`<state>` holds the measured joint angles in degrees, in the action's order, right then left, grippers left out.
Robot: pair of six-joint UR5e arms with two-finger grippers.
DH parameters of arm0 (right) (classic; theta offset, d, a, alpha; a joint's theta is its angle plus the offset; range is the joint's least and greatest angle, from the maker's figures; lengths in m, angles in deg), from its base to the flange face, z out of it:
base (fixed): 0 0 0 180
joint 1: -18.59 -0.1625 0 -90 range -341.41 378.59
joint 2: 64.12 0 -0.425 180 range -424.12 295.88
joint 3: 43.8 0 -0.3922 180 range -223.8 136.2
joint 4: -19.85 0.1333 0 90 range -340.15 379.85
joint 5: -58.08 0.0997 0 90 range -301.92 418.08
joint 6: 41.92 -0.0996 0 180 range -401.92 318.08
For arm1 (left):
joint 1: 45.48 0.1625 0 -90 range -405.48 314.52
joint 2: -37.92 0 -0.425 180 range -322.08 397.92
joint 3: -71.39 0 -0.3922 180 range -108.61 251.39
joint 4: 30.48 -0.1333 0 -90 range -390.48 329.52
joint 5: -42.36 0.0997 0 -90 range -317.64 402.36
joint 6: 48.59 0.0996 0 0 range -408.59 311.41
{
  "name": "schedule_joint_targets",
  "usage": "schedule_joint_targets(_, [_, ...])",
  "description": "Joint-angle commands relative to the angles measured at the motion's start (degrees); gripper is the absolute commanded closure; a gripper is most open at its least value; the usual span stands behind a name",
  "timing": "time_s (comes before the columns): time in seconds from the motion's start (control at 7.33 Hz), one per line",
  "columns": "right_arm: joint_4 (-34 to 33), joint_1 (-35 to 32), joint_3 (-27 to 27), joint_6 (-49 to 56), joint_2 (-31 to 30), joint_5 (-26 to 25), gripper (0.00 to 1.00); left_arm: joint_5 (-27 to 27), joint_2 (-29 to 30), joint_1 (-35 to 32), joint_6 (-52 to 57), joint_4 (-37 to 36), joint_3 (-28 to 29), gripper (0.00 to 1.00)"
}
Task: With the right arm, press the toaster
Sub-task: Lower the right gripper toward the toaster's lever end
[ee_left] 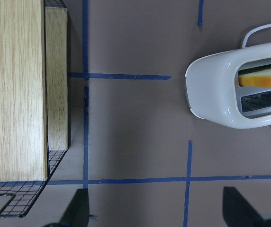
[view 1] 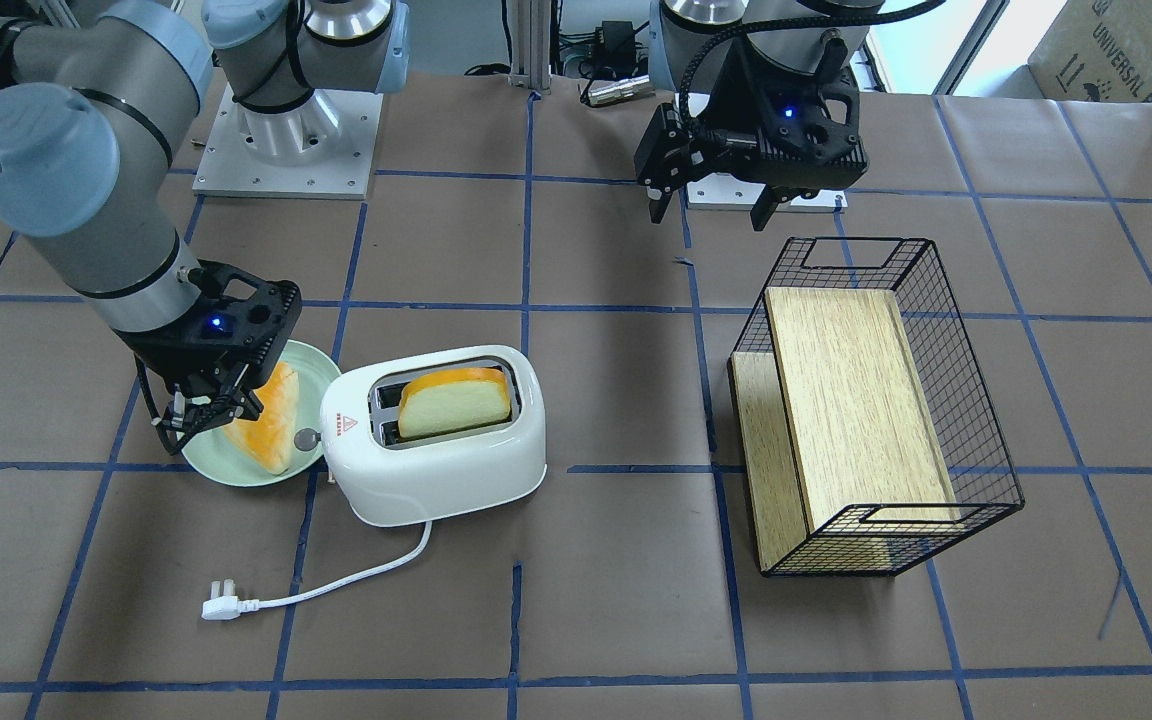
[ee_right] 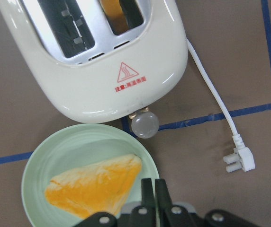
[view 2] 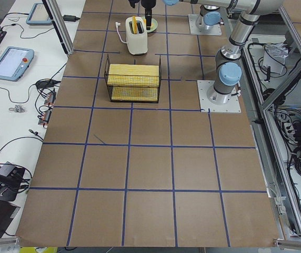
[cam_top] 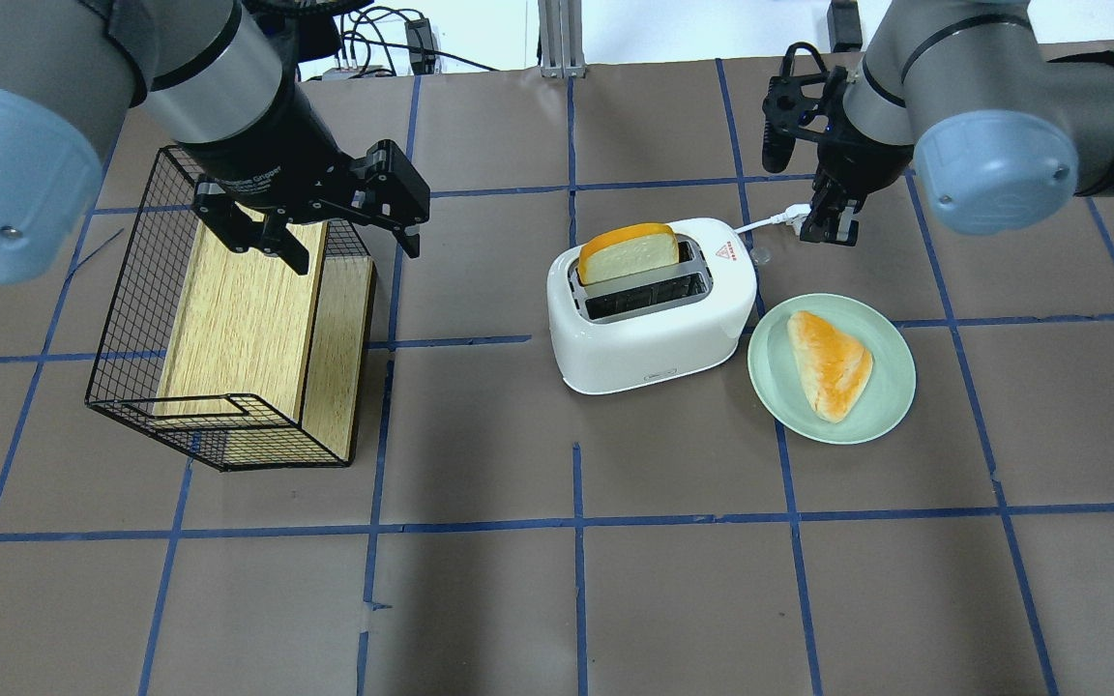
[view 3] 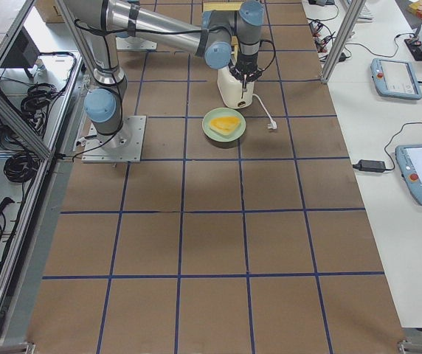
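Observation:
The white two-slot toaster (view 1: 436, 450) (cam_top: 654, 319) stands mid-table with a bread slice (view 1: 454, 400) upright in one slot. Its grey end knob (view 1: 306, 438) (ee_right: 144, 125) faces a green plate (view 1: 204, 458). My right gripper (view 1: 198, 415) (cam_top: 828, 230) hangs above the plate, just beside the toaster's knob end and apart from it. Its thin fingers (ee_right: 148, 189) are pressed together and hold nothing. My left gripper (view 1: 711, 205) (cam_top: 344, 242) is open and empty on the toaster's side of the wire basket (view 1: 966, 380).
The green plate (cam_top: 779, 377) holds a triangular piece of bread (cam_top: 833, 362). The toaster's white cord ends in a loose plug (view 1: 221, 605) (ee_right: 239, 161) on the table. The black wire basket (cam_top: 122, 290) holds a wooden board (cam_top: 243, 319).

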<state>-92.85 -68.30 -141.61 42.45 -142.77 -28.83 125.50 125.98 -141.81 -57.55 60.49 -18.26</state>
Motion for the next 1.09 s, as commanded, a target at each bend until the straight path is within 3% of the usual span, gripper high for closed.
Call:
schedule_joint_targets(0.0, [-5.1,-0.1,-0.4,8.4,2.0,-0.5,0.82,0.0,0.0,0.0,0.0,0.0,0.0,0.0])
schedule_joint_targets(0.95, [-7.2,-3.2,-1.8,7.7,3.4,-2.1,0.81,0.0,0.0,0.0,0.0,0.0,0.0,0.0])
